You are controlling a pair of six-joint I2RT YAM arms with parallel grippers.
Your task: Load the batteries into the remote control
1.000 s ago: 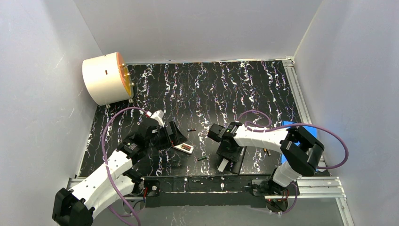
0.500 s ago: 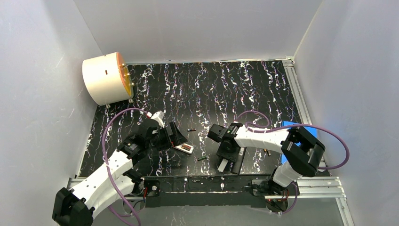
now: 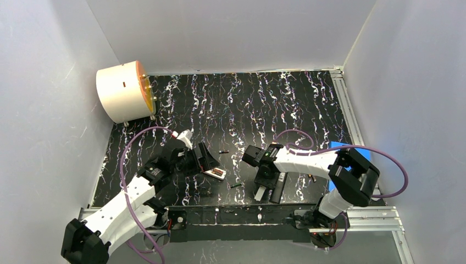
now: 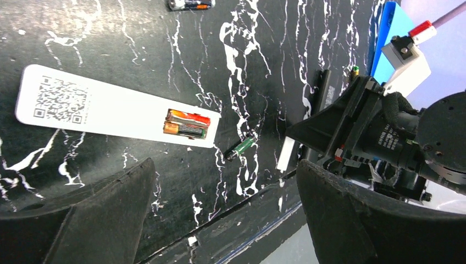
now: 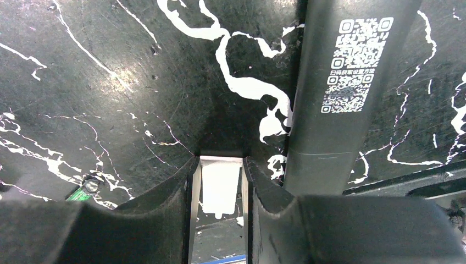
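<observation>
My left gripper hangs over the black marbled table with its fingers spread wide and nothing between them. Straight below it lies the white remote, back side up, a square code printed at one end. The bay at the other end is uncovered, and two cells lie in it side by side, one red, one black and gold.

A green cell lies loose on the table just off the white remote's bay end, on the side toward my right arm, not touching it. A dark cell lies apart from the white remote on its far side, toward the back wall.

My right gripper is down at the table, beyond the green cell from the white remote. Its fingers are drawn narrow on either side of a small white cover — whether they already press on it I cannot tell. A black remote lies flat just beside that cover, on the side away from the white remote, its own code label facing up.
</observation>
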